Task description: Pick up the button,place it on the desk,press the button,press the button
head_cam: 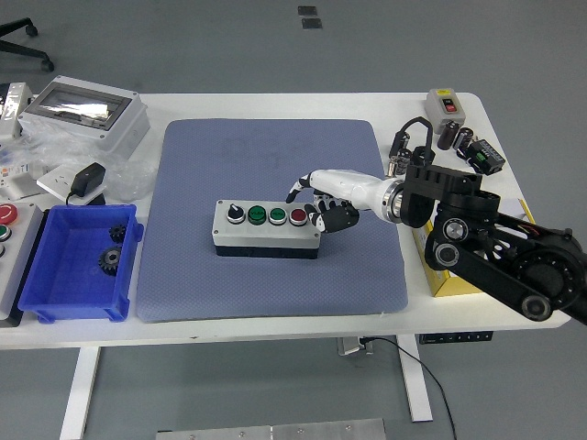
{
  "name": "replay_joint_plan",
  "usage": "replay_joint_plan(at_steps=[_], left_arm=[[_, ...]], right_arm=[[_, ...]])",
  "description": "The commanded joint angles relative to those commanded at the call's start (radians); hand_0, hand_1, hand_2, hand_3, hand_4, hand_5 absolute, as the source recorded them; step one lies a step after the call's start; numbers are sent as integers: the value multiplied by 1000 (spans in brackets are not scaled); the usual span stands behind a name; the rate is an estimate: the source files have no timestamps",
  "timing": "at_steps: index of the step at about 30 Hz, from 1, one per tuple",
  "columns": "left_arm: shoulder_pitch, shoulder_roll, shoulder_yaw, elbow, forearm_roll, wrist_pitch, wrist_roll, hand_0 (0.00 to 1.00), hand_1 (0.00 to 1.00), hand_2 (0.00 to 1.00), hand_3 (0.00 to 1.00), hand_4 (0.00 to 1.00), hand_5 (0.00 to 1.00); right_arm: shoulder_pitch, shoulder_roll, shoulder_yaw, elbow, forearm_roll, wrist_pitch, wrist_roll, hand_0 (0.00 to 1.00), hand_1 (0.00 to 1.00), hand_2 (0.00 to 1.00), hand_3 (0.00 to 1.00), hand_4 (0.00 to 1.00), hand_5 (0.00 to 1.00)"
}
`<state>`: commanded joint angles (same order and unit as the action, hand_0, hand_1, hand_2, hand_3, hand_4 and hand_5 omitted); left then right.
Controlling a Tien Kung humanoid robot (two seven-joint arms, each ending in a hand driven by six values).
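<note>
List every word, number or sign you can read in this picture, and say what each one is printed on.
None can be read.
Yellow box: dark print on its side, too blurred.
Grey switch box: no legible marking.
Button box: no labels visible by its buttons.
White sheets at the left edge: print too small.

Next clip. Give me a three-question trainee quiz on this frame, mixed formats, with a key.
1. True or false: the button box sits on the blue-grey mat.
2. Which cap on the box lies nearest the right robot hand? A) black knob B) green C) red
3. Fill in: the gears lie in the ___ bin.

Key: 1 true; 2 C, the red button at the box's right end; 3 blue.
</note>
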<state>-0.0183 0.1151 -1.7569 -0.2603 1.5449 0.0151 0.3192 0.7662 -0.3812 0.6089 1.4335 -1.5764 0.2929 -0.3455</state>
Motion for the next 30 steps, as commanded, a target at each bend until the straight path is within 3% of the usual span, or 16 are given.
replay_joint_plan(at_steps=[16,23,30], left_arm=[[1,-2,5,0,-13,7,-4,620,535,511,614,483,210],[3,-3,9,0,-22,11,-4,620,537,511,614,482,210],[5,-4,11,0,-26,12,-4,620,536,511,614,482,212]], right_arm=[[-32,-15,-22,-9,-19,6,-19,80,151,198,770,189,27],[-34,-13,-34,-2,-42,-20,-16,81,150,198,765,185,19],[-63,-27,55,24,34,-10,36,83,148,198,753,184,16]])
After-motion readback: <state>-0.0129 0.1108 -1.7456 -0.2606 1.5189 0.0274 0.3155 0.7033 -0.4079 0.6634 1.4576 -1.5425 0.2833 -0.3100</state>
